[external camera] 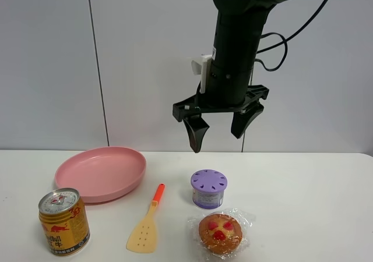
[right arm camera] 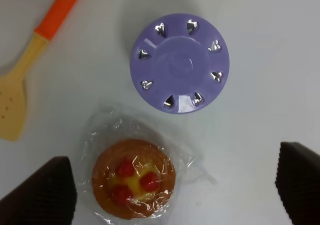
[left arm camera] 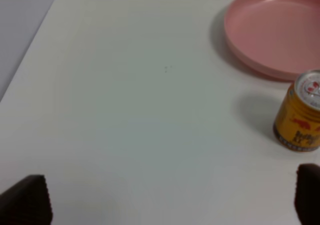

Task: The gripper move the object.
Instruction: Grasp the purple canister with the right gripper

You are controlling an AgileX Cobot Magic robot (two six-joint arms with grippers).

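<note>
The object, a squat canister with a lavender slotted lid (external camera: 208, 188), stands upright on the white table, right of the middle. My right gripper (external camera: 217, 141), a large black arm with two dark claw fingers and a small white box on its side, hangs well above the canister, open and empty. The right wrist view looks straight down on the lid (right arm camera: 180, 62), with the open right gripper (right arm camera: 172, 192) showing both dark fingertips (right arm camera: 45, 195) far apart. My left gripper (left arm camera: 166, 197) is open and empty over bare table at the left; it is out of the high view.
A plastic-wrapped pastry with red spots (external camera: 220, 233) lies just in front of the canister. An orange-handled spatula (external camera: 147, 221) lies to its left. A pink plate (external camera: 100, 172) sits at back left and a gold drink can (external camera: 63, 221) at front left.
</note>
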